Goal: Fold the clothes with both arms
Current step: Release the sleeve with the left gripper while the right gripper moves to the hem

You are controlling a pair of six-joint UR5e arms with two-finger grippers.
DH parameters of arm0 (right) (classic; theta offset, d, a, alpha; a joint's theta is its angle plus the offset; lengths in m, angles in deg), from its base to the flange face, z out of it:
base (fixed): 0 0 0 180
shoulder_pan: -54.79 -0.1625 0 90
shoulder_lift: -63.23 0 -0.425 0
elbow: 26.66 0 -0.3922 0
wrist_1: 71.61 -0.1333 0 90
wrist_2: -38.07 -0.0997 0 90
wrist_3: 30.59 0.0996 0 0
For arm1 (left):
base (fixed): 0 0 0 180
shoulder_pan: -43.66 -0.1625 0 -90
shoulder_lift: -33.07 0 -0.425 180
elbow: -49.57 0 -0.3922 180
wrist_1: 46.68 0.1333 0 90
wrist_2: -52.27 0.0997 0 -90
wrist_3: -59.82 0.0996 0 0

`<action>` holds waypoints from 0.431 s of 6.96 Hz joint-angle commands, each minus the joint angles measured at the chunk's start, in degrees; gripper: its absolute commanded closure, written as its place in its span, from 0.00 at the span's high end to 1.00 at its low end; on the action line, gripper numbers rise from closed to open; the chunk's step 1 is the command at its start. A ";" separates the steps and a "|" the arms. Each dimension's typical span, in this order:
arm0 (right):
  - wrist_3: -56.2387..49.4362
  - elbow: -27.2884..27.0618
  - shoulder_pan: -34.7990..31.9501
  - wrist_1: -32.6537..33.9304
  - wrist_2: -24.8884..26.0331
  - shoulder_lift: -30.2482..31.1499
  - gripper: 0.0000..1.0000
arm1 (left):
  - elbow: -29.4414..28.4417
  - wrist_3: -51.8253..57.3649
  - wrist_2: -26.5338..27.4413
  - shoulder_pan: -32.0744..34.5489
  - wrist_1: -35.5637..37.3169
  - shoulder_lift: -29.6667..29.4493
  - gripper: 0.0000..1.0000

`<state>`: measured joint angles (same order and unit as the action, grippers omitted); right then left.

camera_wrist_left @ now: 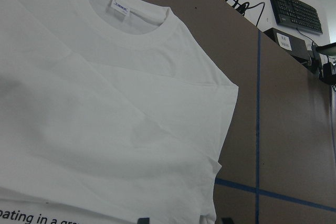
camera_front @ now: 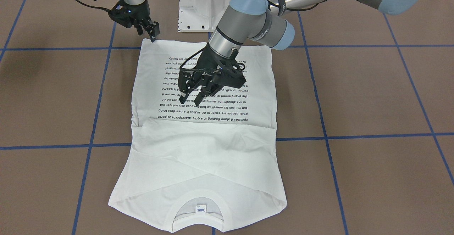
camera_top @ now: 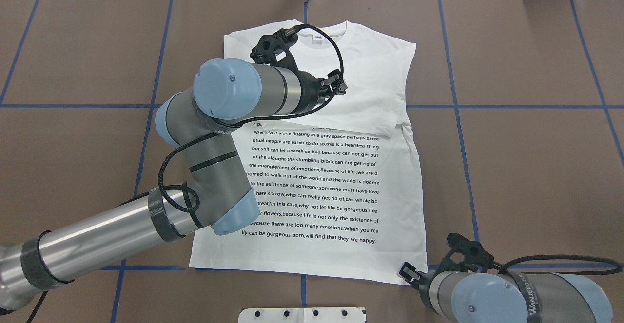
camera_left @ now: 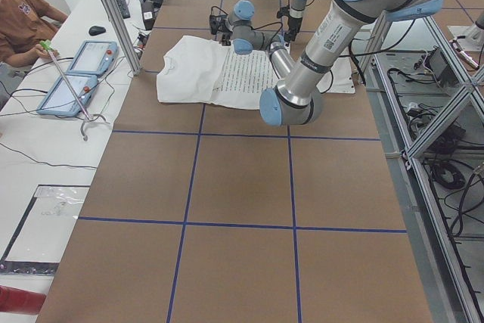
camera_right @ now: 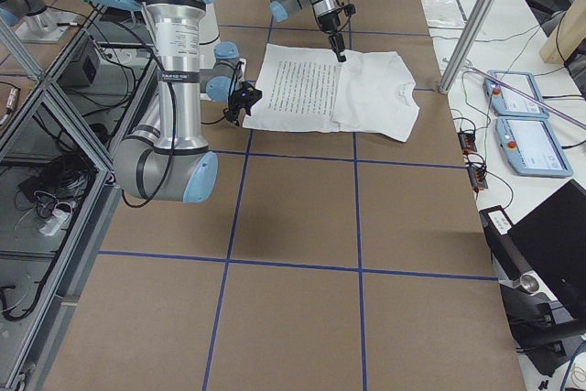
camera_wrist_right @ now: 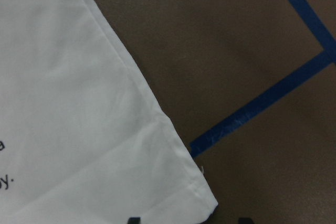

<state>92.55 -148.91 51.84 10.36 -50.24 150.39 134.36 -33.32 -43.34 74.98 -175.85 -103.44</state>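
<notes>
Now T-shirt [camera_top: 400, 181] txt reads "they are happy"; left tool [camera_front: 195, 98] & right tool [camera_front: 153, 35] both apart.

a brown tabletop [camera_front: 372, 93] carries a grid of blue tape lines [camera_front: 354, 136]. at the middle of one long edge stands a white metal pedestal base [camera_front: 205, 6]. beyond the opposite long edge there is a white desk [camera_left: 45, 141], where two light-blue control tablets [camera_left: 92, 57] lie side by side, with a dark mouse [camera_left: 96, 30] near them. a person [camera_left: 23, 20] in an orange shirt sits at this desk. a black keyboard [camera_wrist_left: 295, 11] and a black laptop [camera_right: 549, 235] are also on it. an aluminium post [camera_left: 113, 13] rises between the desk and the tabletop.
</notes>
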 commanded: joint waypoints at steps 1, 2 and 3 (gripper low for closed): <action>0.00 0.16 -0.04 0.12 0.06 0.02 0.41 | 0.03 0.07 0.07 -0.03 -0.03 0.37 0.54; 0.00 0.25 -0.13 0.12 0.06 0.20 0.39 | 0.03 0.07 0.07 0.05 -0.03 0.54 0.54; 0.00 0.42 -0.13 0.12 0.06 0.11 0.38 | 0.12 0.07 0.07 -0.03 -0.03 0.80 0.54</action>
<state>92.55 -148.66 51.76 10.46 -50.18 150.50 134.41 -33.26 -43.27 74.98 -175.88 -102.91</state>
